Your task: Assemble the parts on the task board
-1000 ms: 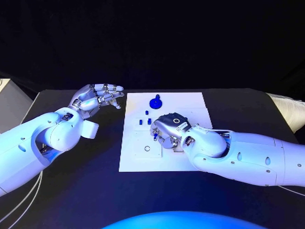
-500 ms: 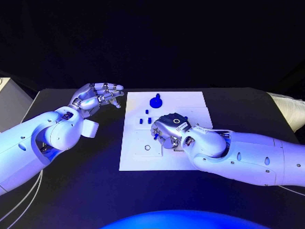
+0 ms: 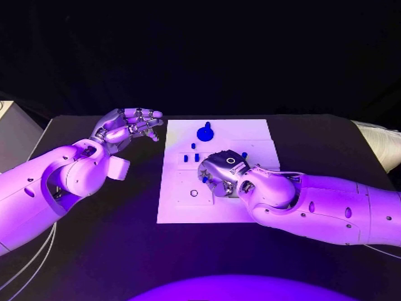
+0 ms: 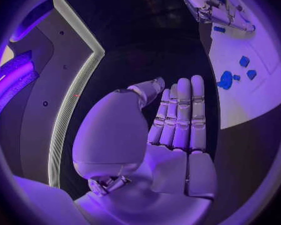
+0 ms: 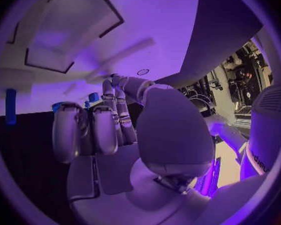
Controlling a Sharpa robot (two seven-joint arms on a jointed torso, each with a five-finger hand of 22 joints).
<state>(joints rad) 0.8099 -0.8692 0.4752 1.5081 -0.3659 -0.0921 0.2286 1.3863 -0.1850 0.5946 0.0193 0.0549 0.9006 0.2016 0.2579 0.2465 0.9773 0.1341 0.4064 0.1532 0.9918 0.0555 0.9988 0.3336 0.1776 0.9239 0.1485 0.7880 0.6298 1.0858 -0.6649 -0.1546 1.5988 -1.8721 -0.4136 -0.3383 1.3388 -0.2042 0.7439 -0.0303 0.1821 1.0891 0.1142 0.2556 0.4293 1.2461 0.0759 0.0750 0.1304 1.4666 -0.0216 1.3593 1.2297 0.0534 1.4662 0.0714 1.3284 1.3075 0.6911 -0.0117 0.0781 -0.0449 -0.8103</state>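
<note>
Right hand (image 3: 220, 172) curled low over task board (image 3: 255, 135); grip contents hidden, can't tell. Left hand (image 3: 126, 128) open, empty, off-board. Seat part slowly, check alignment.

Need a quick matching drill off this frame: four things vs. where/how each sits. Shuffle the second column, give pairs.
Things:
1. left hand
2. right hand
3. big blue part
4. task board

Places or states:
A. lies white in the middle of the black table
B. raised beside the board's left edge, fingers apart, holding nothing
C. sits at the board's far end
D. over the middle of the board, fingers curled down

Pairs: 1-B, 2-D, 3-C, 4-A
</note>
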